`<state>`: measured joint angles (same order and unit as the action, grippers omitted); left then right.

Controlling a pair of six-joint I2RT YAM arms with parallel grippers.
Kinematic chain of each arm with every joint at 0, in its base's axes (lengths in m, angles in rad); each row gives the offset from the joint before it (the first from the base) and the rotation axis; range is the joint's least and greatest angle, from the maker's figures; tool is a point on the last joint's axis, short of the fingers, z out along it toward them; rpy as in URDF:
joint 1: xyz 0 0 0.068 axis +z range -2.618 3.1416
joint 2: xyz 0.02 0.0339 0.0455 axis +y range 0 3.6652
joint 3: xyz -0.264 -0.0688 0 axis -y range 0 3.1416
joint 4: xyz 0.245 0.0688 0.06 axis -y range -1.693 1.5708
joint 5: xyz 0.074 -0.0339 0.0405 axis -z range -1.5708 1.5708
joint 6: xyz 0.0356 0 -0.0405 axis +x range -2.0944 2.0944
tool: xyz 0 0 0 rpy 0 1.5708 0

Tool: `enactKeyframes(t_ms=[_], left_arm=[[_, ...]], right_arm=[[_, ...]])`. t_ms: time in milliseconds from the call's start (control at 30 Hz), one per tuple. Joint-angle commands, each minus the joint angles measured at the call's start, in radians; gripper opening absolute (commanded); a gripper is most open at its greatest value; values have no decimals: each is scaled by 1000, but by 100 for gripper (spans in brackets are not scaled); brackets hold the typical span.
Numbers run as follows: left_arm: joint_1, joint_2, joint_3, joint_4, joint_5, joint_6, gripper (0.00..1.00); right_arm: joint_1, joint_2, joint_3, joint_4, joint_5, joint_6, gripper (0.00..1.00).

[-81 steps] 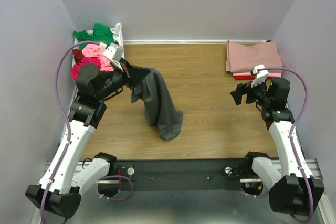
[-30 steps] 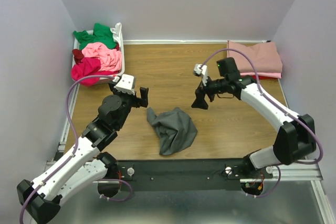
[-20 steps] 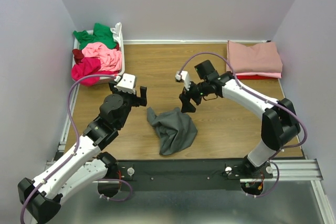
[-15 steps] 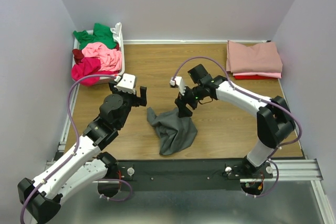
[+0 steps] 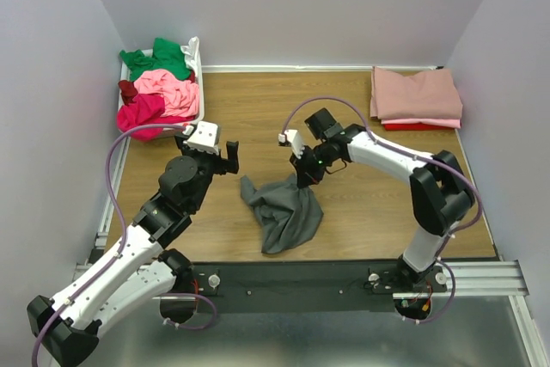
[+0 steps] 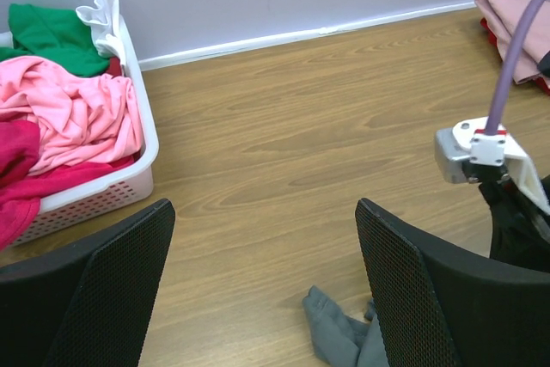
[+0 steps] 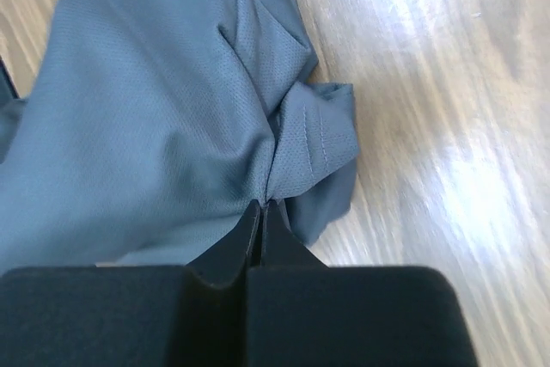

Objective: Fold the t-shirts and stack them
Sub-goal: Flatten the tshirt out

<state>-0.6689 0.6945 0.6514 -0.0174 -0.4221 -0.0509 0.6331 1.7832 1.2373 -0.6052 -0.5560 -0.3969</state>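
A dark grey t-shirt [image 5: 284,212] lies crumpled on the wooden table near the front middle. My right gripper [image 5: 302,180] is down at its far edge and shut on a fold of the grey cloth [image 7: 155,109]; in the right wrist view the gripper [image 7: 261,204] pinches a stitched hem. My left gripper [image 5: 230,158] hovers open just left of the shirt, nothing between its fingers [image 6: 265,208], and a grey corner [image 6: 339,337] shows below them. Green [image 5: 159,56], pink [image 5: 168,88] and magenta [image 5: 142,111] t-shirts fill the basket.
The white plastic basket [image 5: 198,83] stands at the back left against the wall, also seen in the left wrist view [image 6: 142,126]. A folded dusty rose t-shirt [image 5: 415,92] lies on a red one [image 5: 421,125] at the back right corner.
My right arm swung left and down from the right side of the table to the grey shirt's far edge, and its jaws went from open to shut on the cloth. The left arm came down and let go of the shirt.
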Motion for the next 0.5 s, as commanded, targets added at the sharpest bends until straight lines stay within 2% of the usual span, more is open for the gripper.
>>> enactKeyframes(t_ms=[0, 200, 333, 467], left_arm=[[2, -3, 5, 31, -23, 6, 93], [3, 8, 4, 31, -3, 8, 93], [5, 39, 2, 37, 46, 0, 93], [14, 112, 14, 33, 175, -18, 91]], right_arm=[[-36, -117, 47, -34, 80, -23, 0], [-301, -270, -2, -12, 192, 13, 0], [-391, -378, -134, 64, 359, 35, 0], [-455, -424, -245, 127, 419, 61, 0]])
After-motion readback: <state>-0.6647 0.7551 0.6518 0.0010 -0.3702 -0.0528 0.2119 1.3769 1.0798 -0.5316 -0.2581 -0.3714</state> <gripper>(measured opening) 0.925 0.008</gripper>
